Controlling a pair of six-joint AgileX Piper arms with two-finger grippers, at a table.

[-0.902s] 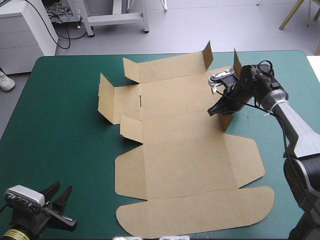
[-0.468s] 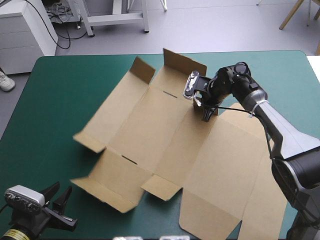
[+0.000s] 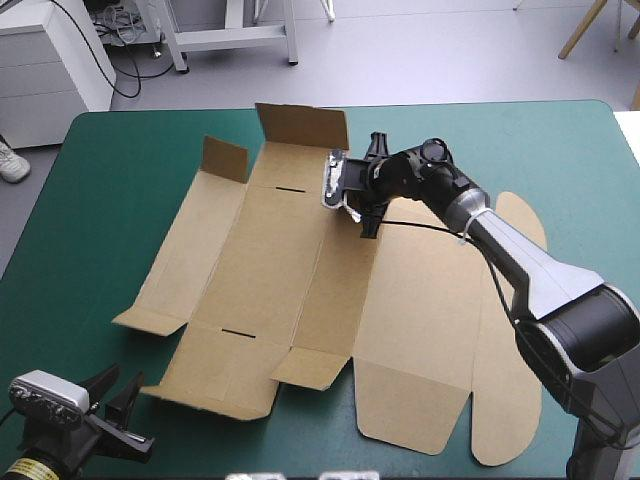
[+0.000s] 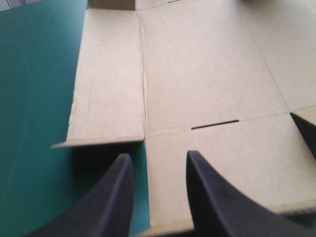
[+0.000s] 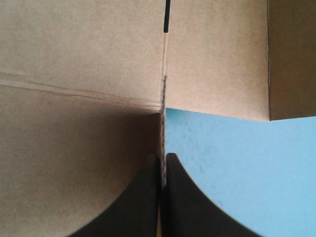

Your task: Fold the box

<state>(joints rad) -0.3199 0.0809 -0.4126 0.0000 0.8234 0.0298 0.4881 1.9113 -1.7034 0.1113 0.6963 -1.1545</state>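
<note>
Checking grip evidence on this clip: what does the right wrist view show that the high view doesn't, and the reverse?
Only the right wrist view: the right gripper all but shut, an edge of the box pinched between its fingers. Only the high view: the whole sheet's outline, mostly flat with flaps raised at its far edge, and the left gripper, open, by the table's near left corner. Both: the brown board, a narrow slot in it, the teal-green cover.
</note>
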